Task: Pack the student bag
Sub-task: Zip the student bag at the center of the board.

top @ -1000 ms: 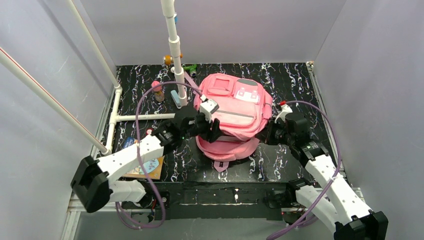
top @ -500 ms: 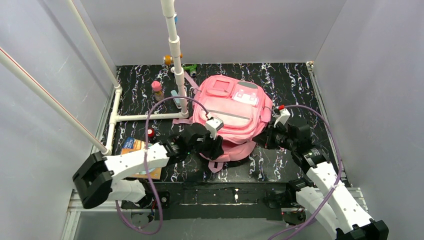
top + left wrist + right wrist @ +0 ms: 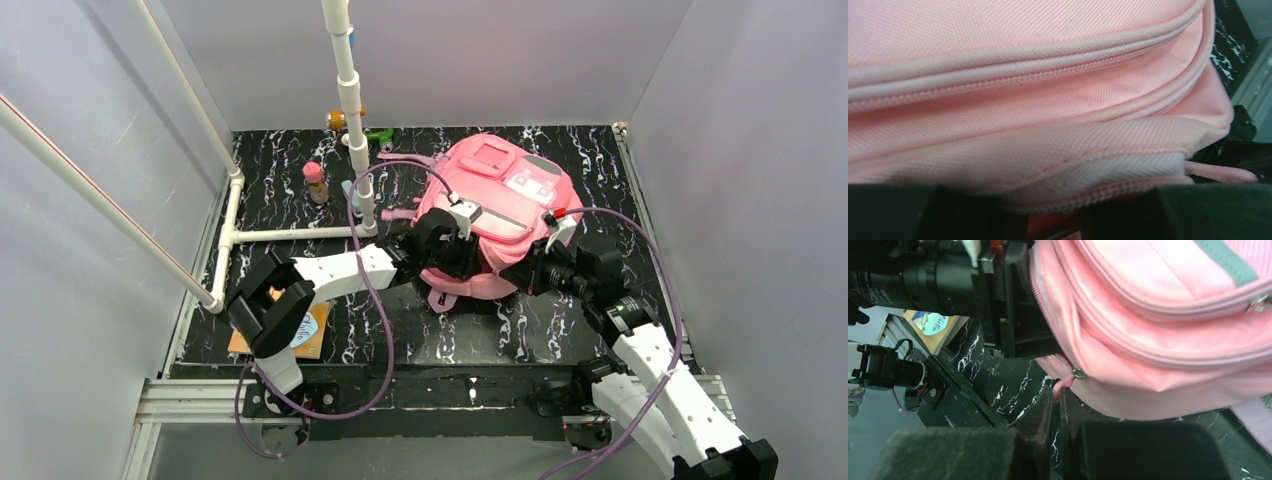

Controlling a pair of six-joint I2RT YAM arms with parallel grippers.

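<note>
The right hand (image 3: 1057,405) is closed, its two dark fingers (image 3: 1128,450) pressed almost together on the zip pull (image 3: 1064,385), a narrow pink tab hanging from a small metal slider at the near edge of the student bag (image 3: 500,190). The left hand (image 3: 452,255) is pushed against the bag's near left side. In its wrist view the black, matte fingers (image 3: 923,210) stand apart with a folded, stitched seam of pink cloth sagging between them. Whether they pinch that fold cannot be told.

The bag lies on the black, white-veined tabletop (image 3: 290,170), right of the middle and toward the far side, its near edge between the two hands. It is a rounded, soft pack of finely ribbed woven fabric, with raised piping and closed zip lines curving along its side. A white patch (image 3: 530,185) sits on its upper face.

To the left, a white pipe frame (image 3: 350,100) stands upright, with a small pink-capped bottle (image 3: 316,182) just beside it. A flat printed book (image 3: 305,335) lies at the near left, partly under the left arm.
</note>
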